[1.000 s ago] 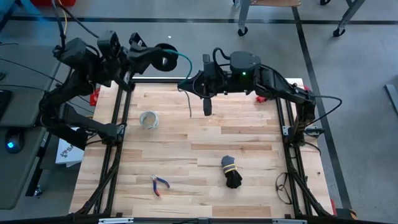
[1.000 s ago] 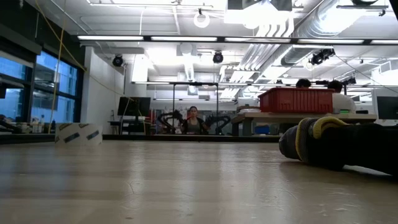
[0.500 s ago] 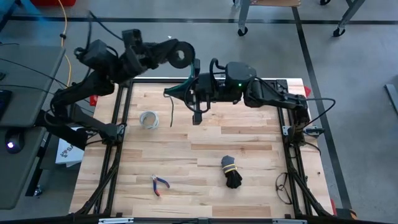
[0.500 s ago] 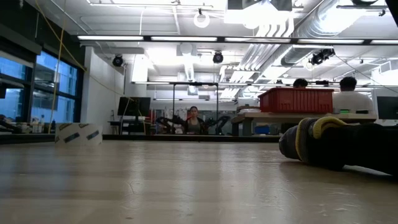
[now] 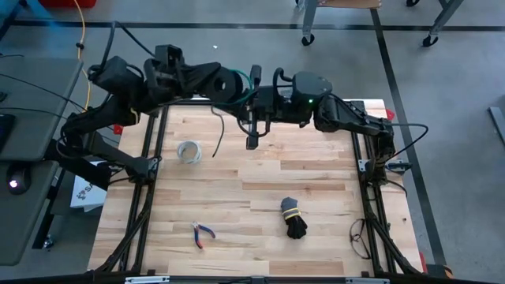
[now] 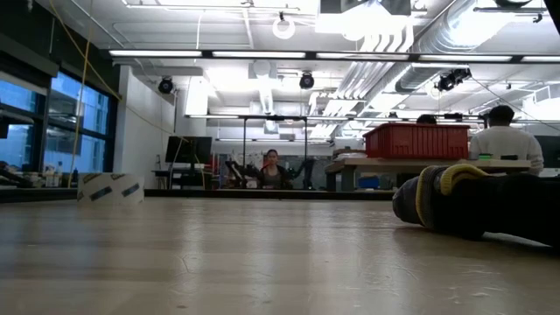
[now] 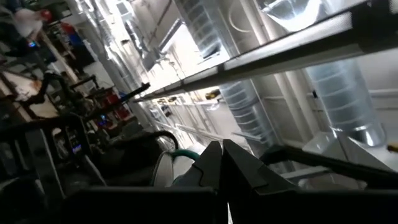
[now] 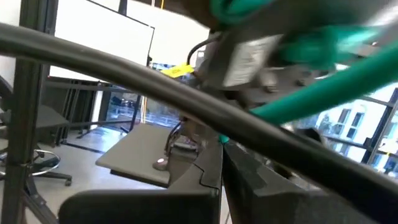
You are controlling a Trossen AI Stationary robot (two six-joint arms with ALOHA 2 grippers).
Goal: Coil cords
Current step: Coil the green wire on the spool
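The thin dark-green cord point(image 5: 229, 84) is being held as an open loop between the grippers at the upper centre of the high view, above the far edge of the pale wooden plank table point(image 5: 260, 229). A thin green tail point(image 5: 218, 132) is left hanging loose down to the boards, so the winding is judged barely begun. The left gripper point(image 5: 237, 85) is being turned with its fingers together on the cord, and the right gripper point(image 5: 252, 142), just beside it, is closed, seemingly on the cord's green end, though this is not being shown clearly. A pale grey-white ring point(image 5: 188, 151), small red-handled pliers point(image 5: 203, 233) and a black cord bundle with a yellow tie point(image 5: 293, 217) are lying well apart on the table. In the low view, a lit workshop with seated people point(image 6: 501, 138) and a red crate point(image 6: 416, 140) is being shown behind.
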